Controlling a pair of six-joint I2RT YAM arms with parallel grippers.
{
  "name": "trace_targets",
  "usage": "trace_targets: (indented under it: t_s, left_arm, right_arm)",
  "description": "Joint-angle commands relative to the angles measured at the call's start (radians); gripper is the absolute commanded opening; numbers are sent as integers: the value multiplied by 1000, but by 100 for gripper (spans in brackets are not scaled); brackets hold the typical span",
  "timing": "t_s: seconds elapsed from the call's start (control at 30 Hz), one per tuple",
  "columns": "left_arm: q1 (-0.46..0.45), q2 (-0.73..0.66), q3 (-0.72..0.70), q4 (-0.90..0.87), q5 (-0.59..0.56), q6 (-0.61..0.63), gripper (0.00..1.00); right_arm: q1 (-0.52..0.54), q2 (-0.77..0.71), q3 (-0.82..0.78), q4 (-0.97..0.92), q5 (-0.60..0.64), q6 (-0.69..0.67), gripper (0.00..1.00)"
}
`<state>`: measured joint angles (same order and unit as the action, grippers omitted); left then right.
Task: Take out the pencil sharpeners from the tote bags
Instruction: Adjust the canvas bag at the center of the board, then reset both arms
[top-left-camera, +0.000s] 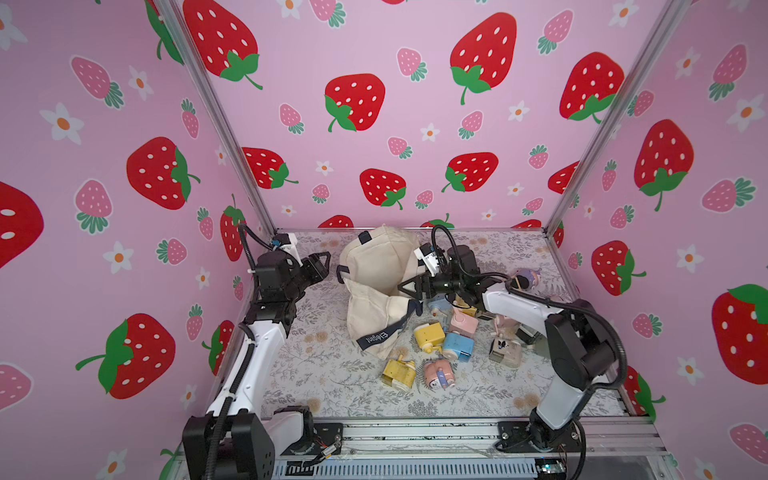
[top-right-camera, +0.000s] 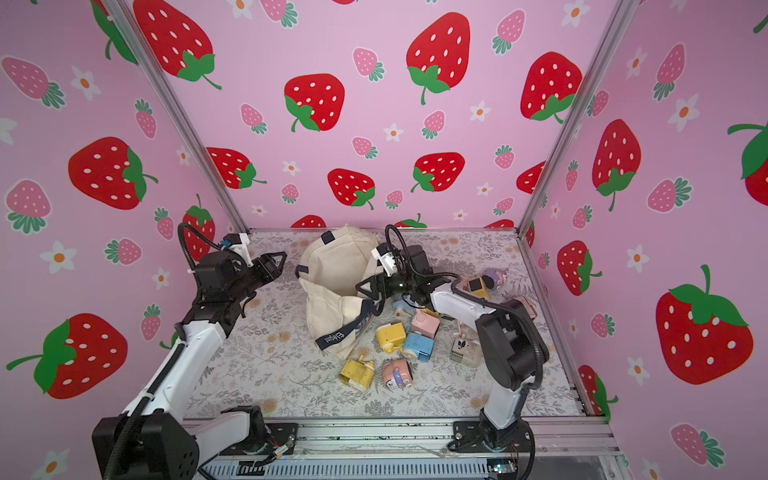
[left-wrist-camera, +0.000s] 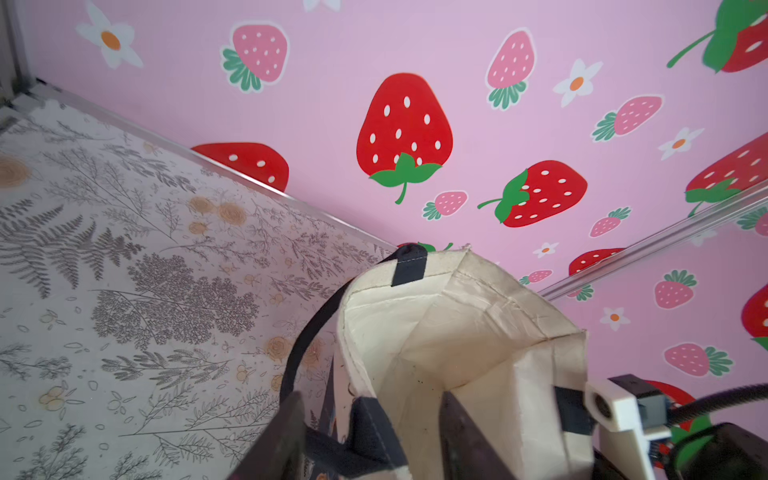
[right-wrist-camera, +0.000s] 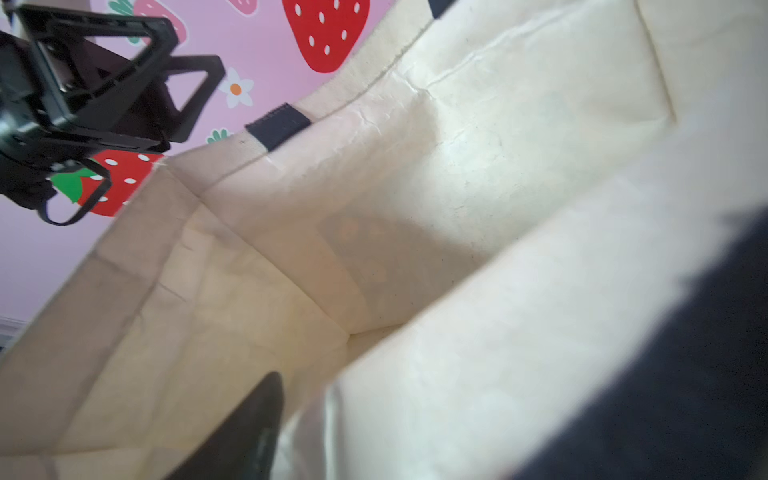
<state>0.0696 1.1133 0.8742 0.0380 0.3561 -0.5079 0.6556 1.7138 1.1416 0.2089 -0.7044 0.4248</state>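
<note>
The pencil sharpeners (top-left-camera: 457, 347) lie out on the table (top-left-camera: 324, 374). They sit in a loose bunch just beside the bag (top-left-camera: 374, 266), on the right arm's side. There are yellow, blue, pink and purple ones, and some are tipped over. They look like small hard plastic boxes, so I think they are light and will not squash. Their sides look smooth, so they could slip. A little handle sticks out of some, and it could snag. The best hold is across the two flat sides, not on the handle.

The bag is soft cloth and lies slumped with its mouth open. It will likely flop and fold when pushed. Its sewn top edge or a dark blue strap (left-wrist-camera: 409, 266) is the best place to hold. The part of the inside that the wrist views show has no sharpener in it.

The right pincer (top-left-camera: 409, 291) is at the bag's mouth. Its jaws are wide, with the bag's edge between them, and it squeezes nothing. The left pincer (top-left-camera: 326, 264) is near the bag's other side, with its jaws apart and empty.
</note>
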Motion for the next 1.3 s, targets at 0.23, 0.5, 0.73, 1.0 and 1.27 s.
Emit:
trace_targets:
  t_s: [0.23,0.5,0.73,1.0,1.27]
  left_arm:
    - [-20,-315,-315,55,-482,149,65]
    - [-28,-415,-691,443,-629,334,72]
    - [-21,71,-707,846,-519,296,73]
    - [-30,445,-533,980,-416,419,67]
    - [-62,433,-418,712,-414,469,73]
  right_arm:
    - [12,-512,-215,-269,425,-130,97]
    - [-4,-999,-559,-320,1235,-298,99]
    - [-239,-966,-802,-71,1382,-351,99]
    - [-445,-484,-870,515,1254,-357,99]
    - [-513,-198,-737,661,1050,-515,99]
